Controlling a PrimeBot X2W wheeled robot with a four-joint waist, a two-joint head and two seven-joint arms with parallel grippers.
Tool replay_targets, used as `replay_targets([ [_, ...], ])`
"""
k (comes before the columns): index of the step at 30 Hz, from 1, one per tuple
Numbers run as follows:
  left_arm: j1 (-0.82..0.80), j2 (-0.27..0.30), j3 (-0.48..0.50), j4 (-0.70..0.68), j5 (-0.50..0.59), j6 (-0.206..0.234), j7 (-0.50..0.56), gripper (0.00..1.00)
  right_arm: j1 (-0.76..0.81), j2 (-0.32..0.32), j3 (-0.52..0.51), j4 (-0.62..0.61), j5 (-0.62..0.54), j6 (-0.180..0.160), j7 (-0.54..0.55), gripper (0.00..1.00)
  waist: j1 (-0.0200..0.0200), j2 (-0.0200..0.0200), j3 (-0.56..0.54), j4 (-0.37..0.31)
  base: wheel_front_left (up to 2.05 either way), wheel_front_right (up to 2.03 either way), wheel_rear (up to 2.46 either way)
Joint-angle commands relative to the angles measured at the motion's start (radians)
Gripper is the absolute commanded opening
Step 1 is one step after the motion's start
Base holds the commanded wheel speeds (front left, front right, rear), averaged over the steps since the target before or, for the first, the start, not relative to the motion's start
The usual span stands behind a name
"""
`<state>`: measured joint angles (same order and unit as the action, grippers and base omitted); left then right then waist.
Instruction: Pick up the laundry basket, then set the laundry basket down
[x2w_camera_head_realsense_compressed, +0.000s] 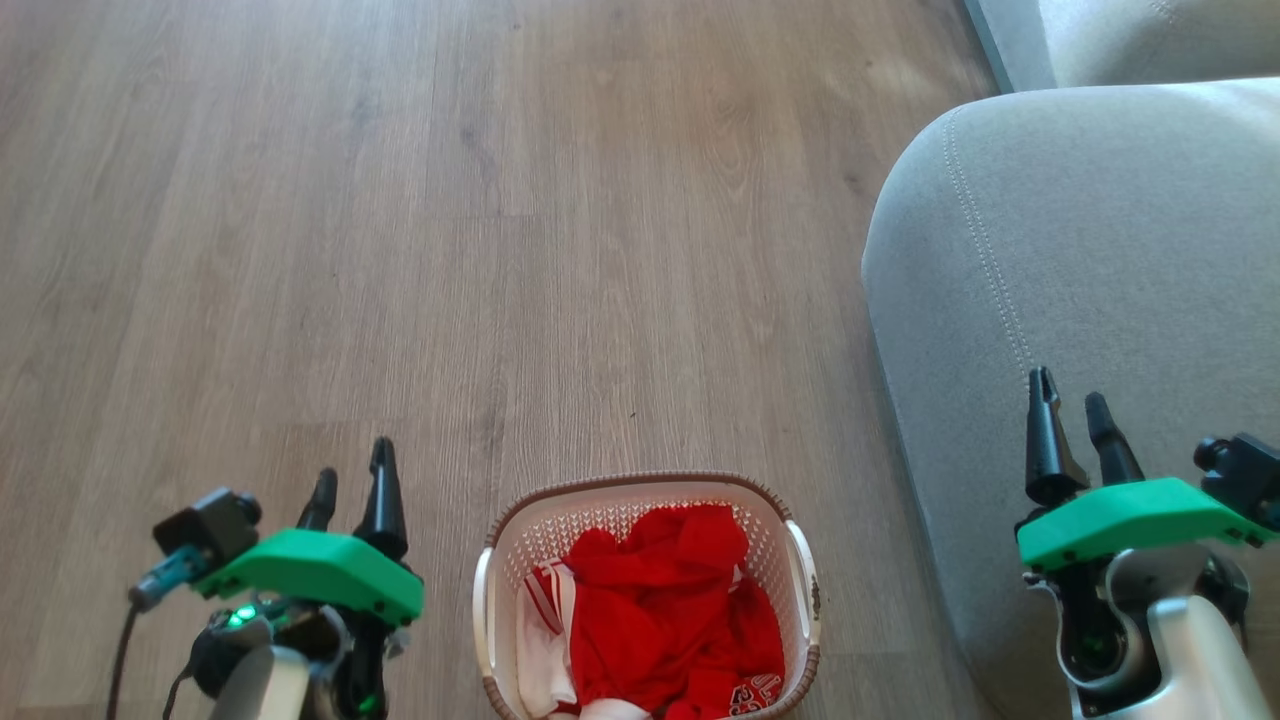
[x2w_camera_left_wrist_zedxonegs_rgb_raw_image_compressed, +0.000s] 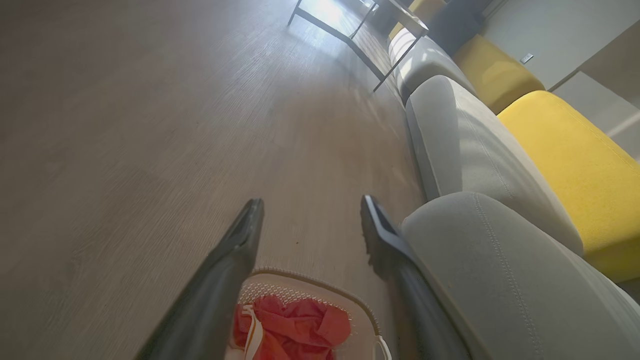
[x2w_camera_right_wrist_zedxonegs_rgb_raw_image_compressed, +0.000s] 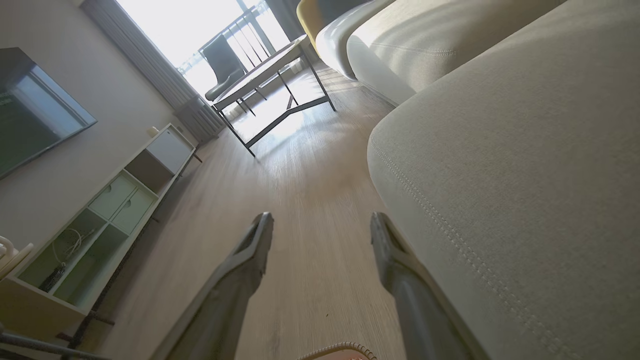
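A living room: sofa (x2w_camera_head_realsense_compressed: 1080, 280), television (x2w_camera_right_wrist_zedxonegs_rgb_raw_image_compressed: 35, 105), wooden floor (x2w_camera_head_realsense_compressed: 400, 200).

Perforated plastic laundry basket (x2w_camera_head_realsense_compressed: 556, 528), braided rim; red cloth (x2w_camera_head_realsense_compressed: 670, 620); matt wood-grain floor (x2w_camera_head_realsense_compressed: 500, 250); grey stitched fabric sofa (x2w_camera_head_realsense_compressed: 1100, 250)

A white perforated laundry basket (x2w_camera_head_realsense_compressed: 545, 535) with a brown braided rim holds red cloth (x2w_camera_head_realsense_compressed: 660, 600) and a white piece striped red (x2w_camera_head_realsense_compressed: 548, 640), between the black left fingers (x2w_camera_head_realsense_compressed: 383, 500) and black right fingers (x2w_camera_head_realsense_compressed: 1045, 440). Bright green housings (x2w_camera_head_realsense_compressed: 320, 570) sit at the fingers' bases. Beyond the fingers, the floor (x2w_camera_head_realsense_compressed: 500, 250) shows grey-brown wood grain. Beside the right fingers, a pale grey sofa (x2w_camera_head_realsense_compressed: 1100, 250) carries a stitched seam, with yellow cushions (x2w_camera_left_wrist_zedxonegs_rgb_raw_image_compressed: 565, 160) past it.
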<state>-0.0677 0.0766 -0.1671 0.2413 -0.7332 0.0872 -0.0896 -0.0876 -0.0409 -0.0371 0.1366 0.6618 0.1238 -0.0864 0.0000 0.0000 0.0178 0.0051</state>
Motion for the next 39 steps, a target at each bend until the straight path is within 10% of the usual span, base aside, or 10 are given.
replay_targets([
  [1,-0.06,0.021,0.006,-0.019,0.038,-0.001,-0.013,1.0,-0.061,-0.02,0.016,-0.034,-0.04,0.004,-0.016,1.0,0.0,0.0,0.0,0.0,0.0,0.0,0.0],
  [14,-0.101,0.002,0.0,-0.032,0.177,0.017,-0.051,1.0,-0.081,-0.013,0.027,-0.038,-0.185,0.005,-0.054,1.0,0.0,0.0,0.009,0.0,0.0,0.0,0.0],
  [32,-0.133,0.089,-0.19,-0.204,0.471,0.284,-0.104,1.0,-0.105,-0.016,0.07,-0.119,-0.345,0.006,-0.107,1.0,0.0,0.0,0.019,-0.004,0.0,0.0,0.0],
  [39,-0.14,0.077,-0.203,-0.16,0.466,0.233,-0.122,1.0,-0.108,-0.037,0.114,-0.09,-0.393,0.006,-0.125,1.0,0.0,0.0,0.017,-0.001,0.0,0.0,0.0],
])
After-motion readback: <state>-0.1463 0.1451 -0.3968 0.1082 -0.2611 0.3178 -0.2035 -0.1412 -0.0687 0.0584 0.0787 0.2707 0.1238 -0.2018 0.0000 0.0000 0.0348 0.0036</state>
